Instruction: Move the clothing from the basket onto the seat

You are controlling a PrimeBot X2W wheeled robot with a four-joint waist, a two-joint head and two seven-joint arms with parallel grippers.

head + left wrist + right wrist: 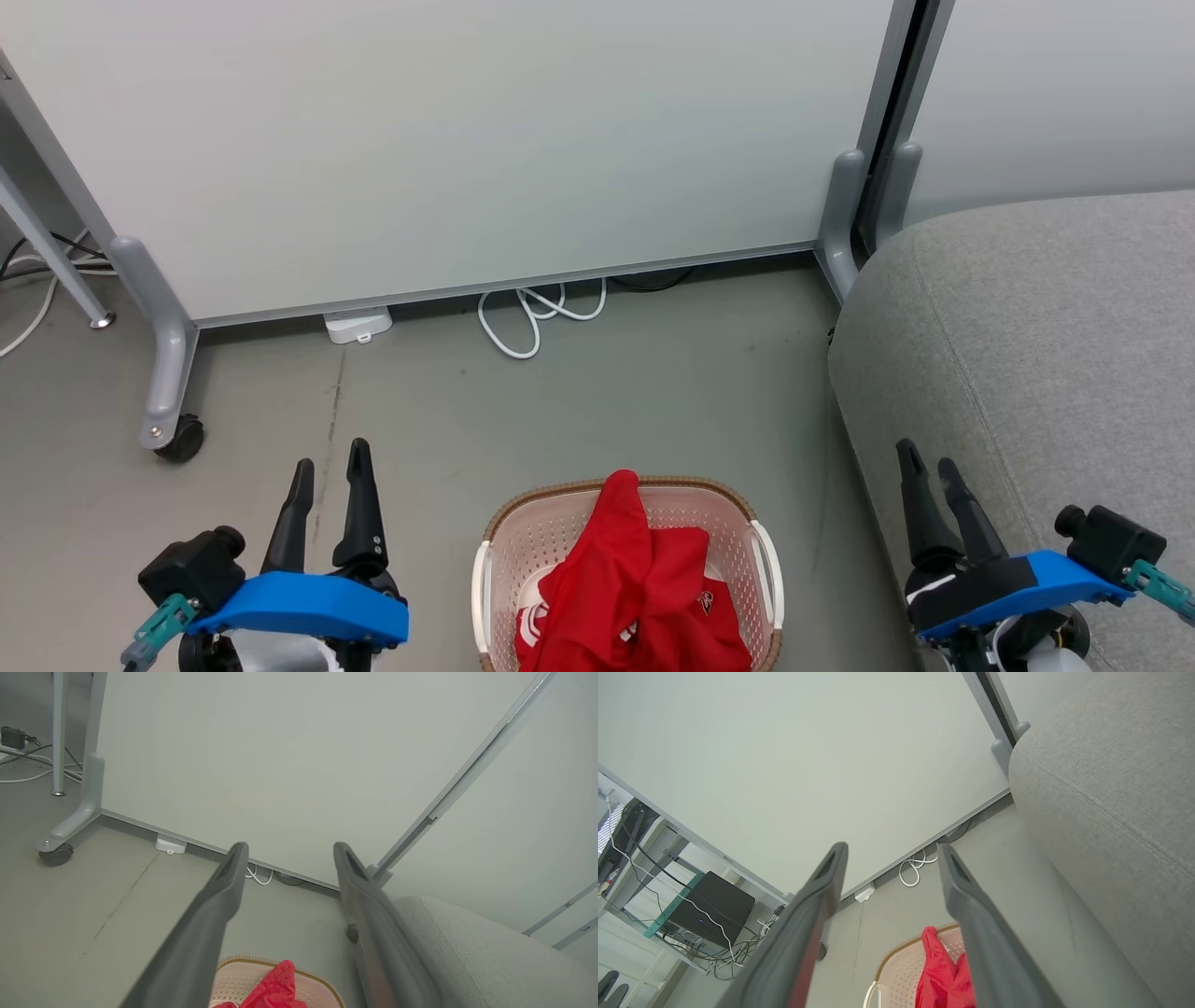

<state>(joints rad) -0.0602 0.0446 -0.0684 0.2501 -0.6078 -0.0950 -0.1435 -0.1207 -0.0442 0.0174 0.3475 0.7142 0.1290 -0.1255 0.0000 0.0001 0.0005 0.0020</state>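
Note:
Red clothing (635, 588) with small white logos is heaped in the cream perforated basket (532, 537), one fold rising over its brown far rim. The basket stands on the floor at the bottom middle of the head view. The grey sofa seat (1046, 336) fills the right side. My left gripper (329, 467) hangs open to the left of the basket, nothing between its fingers. My right gripper (929, 459) stands open over the sofa's front edge, to the right of the basket. The left wrist view catches the red clothing (275, 989), the basket's rim (243, 963) and the sofa (476, 952); the right wrist view shows the clothing (941, 970).
A pale partition panel (467, 140) on a castor foot (177, 434) closes off the back. A white cable (532, 317) and a small white box (358, 325) lie at its base. Grey floor (560, 411) lies between partition and basket. A black box (707, 907) with cables sits behind the partition.

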